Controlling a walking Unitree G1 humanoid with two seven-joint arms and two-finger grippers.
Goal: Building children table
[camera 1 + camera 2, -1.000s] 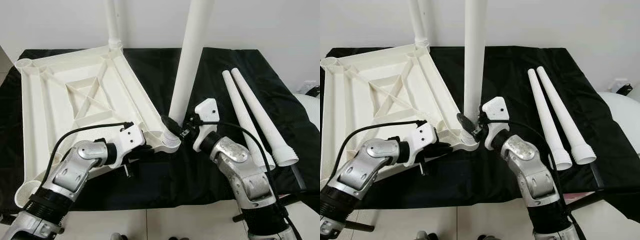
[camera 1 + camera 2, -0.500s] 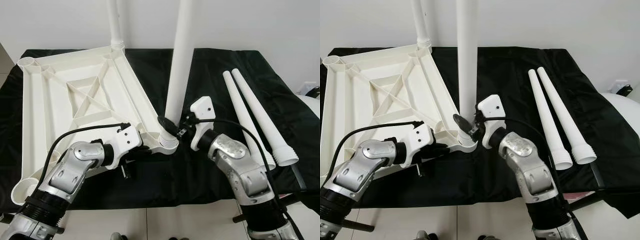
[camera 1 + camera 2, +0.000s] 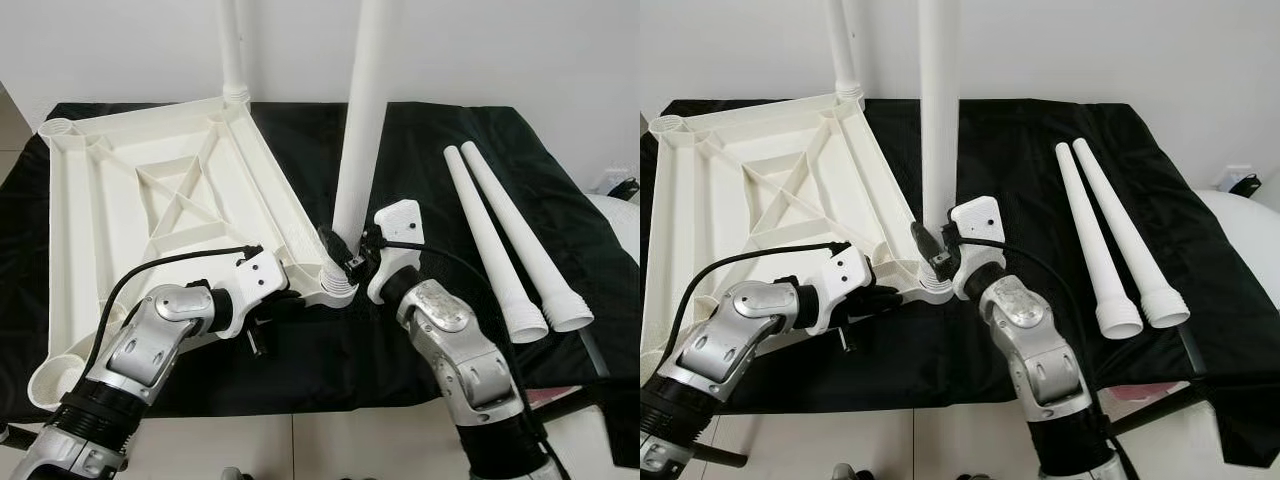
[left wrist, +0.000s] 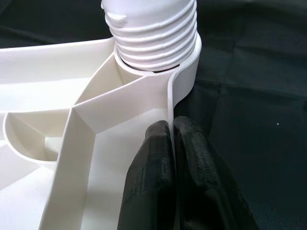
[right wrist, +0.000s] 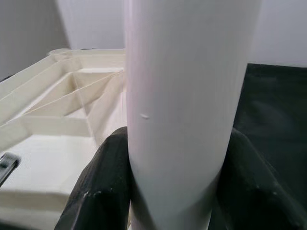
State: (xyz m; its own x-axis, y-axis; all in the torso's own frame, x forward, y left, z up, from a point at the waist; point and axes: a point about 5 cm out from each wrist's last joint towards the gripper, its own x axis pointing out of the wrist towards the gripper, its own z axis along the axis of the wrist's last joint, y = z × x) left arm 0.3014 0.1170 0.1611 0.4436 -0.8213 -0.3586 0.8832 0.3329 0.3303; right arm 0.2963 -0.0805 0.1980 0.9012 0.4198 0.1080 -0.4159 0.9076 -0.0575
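The white table top lies upside down on the left side of the desk, on its black cloth. One leg already stands in the far corner.

Your left claw is squeezed shut on the thin side wall of the table top, right by the near corner socket. It holds the top down. If it slips off that thin wall, the top can slide or spin on the cloth, and the socket will move away from the leg you are fitting.

In the middle, the tall leg stands in that near socket. In the left wrist view you can see its ridged end sitting in the ring, with several ridges above the rim. So I think it is not all the way in yet. If you turn it while it leans, the ridges may catch crooked and jam.

Your right claw is clamped around the low part of this leg, one finger on each side. The leg is smooth and round, so the fingers may slip around it instead of turning it. If you let go too soon, the tall leg could tip over.

On the right, two more legs lie side by side on the cloth, well apart from your arm. A wide swing of the right elbow could roll them.
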